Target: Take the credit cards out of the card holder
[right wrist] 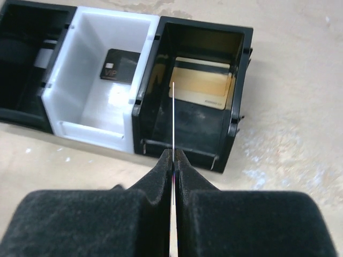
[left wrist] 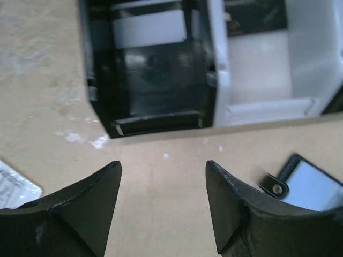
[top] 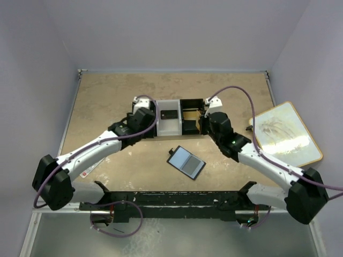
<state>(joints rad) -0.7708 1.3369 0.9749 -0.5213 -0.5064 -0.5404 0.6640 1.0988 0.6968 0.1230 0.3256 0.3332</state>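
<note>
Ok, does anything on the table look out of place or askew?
Nothing damaged or spilled. The wallet lies open and askew on the table, away from the tray. The right pincer pinches a card edge-on by the tray's right black compartment.

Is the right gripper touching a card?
Touching. The right wrist view shows the right gripper pinching a thin card, seen edge-on between its closed fingers.

Black card holder (top: 186,161) lies open, pale-blue sleeves up. Dark card (right wrist: 119,66) lies flat in the tray's (right wrist: 244,96) white compartment, gold card (right wrist: 203,85) in its right black compartment. 3rd card (right wrist: 173,118) stands edge-on, pinched in the right tool (right wrist: 173,156).
</note>
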